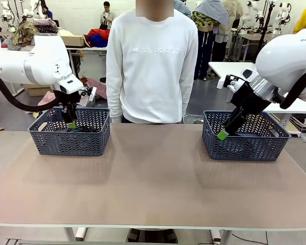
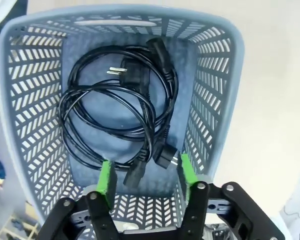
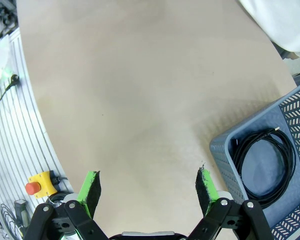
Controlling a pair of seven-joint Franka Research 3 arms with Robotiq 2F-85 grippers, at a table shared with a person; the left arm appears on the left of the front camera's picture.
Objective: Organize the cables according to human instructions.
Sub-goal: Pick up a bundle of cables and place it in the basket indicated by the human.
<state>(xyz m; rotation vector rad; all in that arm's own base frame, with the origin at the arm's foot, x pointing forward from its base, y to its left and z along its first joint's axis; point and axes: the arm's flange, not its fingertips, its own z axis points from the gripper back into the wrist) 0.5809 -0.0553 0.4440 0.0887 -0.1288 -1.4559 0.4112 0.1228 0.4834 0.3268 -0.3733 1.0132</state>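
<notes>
Bare tan table (image 1: 153, 178), busy workshop behind

Black cables (image 2: 115, 115): overlapping round coils lying flat on floor of left grey basket (image 2: 30, 125), plug ends loose on top. One more coiled black cable (image 3: 267, 162) flat inside right basket (image 3: 225, 165).

Bright even overhead light, soft shadows, sharp pics, wrist views w/ wide-angle edge bending
</notes>
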